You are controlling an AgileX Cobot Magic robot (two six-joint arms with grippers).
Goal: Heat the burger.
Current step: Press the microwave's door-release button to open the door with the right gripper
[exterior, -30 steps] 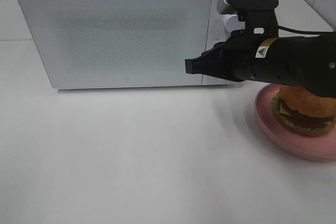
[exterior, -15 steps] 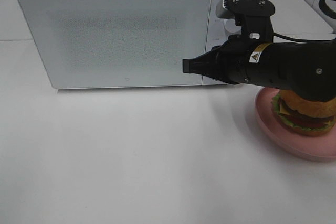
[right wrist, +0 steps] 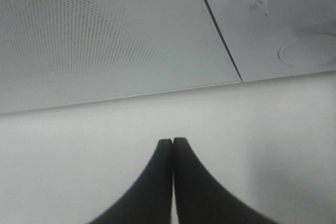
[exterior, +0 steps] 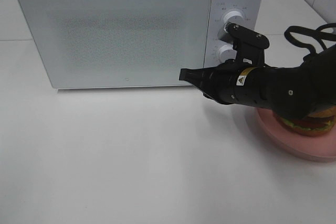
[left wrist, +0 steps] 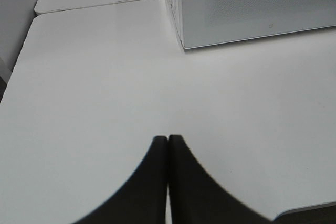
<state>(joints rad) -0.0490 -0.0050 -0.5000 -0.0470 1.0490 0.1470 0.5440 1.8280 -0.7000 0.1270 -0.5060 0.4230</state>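
Burger (exterior: 315, 124) mostly hidden behind right arm (exterior: 278, 85); left fingers (left wrist: 152, 184), right fingers (right wrist: 155, 187) closed, empty.

Closed left hand (left wrist: 168, 140) above white table (left wrist: 94, 77), microwave (left wrist: 252, 3) corner

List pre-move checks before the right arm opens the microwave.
1. Microwave door shut: ok, needs opening first.
2. Right gripper shut and empty, tip near the door's lower right corner: ok.
3. Tip contact with the door: cannot tell.
4. Burger on pink plate, right of the microwave: ok, mostly hidden under the right arm.
5. Right arm clear of the burger: cannot tell.
6. Left gripper shut, empty, above the table: ok.
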